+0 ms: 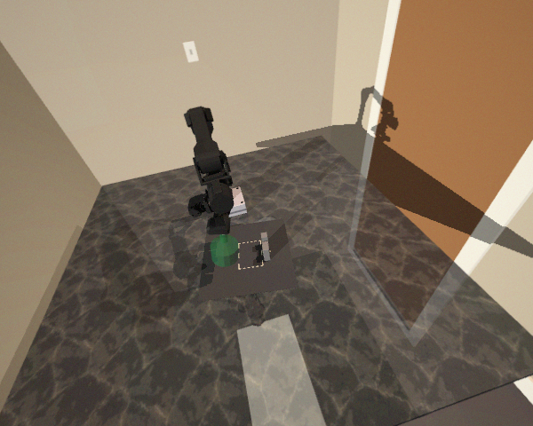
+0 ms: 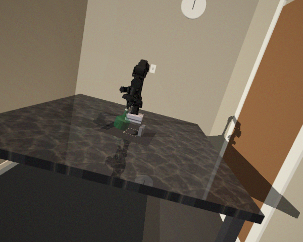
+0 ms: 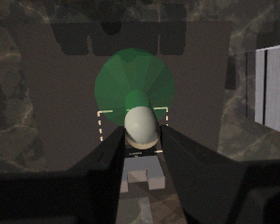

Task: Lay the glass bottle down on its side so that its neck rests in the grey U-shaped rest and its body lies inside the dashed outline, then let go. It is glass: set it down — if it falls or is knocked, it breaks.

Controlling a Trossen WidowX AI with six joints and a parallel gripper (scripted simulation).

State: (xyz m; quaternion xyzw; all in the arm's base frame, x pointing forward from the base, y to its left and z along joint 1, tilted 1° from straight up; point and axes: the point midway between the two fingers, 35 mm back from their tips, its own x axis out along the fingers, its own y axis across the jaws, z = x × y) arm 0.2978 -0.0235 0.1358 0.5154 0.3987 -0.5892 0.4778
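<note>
Exterior: bottle (image 1: 224,251) (image 2: 121,122) (image 3: 131,84) leaning mid-frame, left of the U-rest (image 1: 265,247) (image 2: 141,130) (image 3: 142,164) | claw (image 1: 220,232) (image 2: 127,108) (image 3: 142,131) gripping its pale-topped neck | likely slick, brittle, bottom-heavy; neck hold suiting slow tipping

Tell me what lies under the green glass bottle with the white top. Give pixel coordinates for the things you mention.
Beneath the green glass bottle (image 1: 224,250) (image 2: 121,122) (image 3: 131,75), the dark mat (image 1: 248,284) (image 2: 144,140) (image 3: 201,93) shows around its body; whatever its base covers is hidden.
</note>
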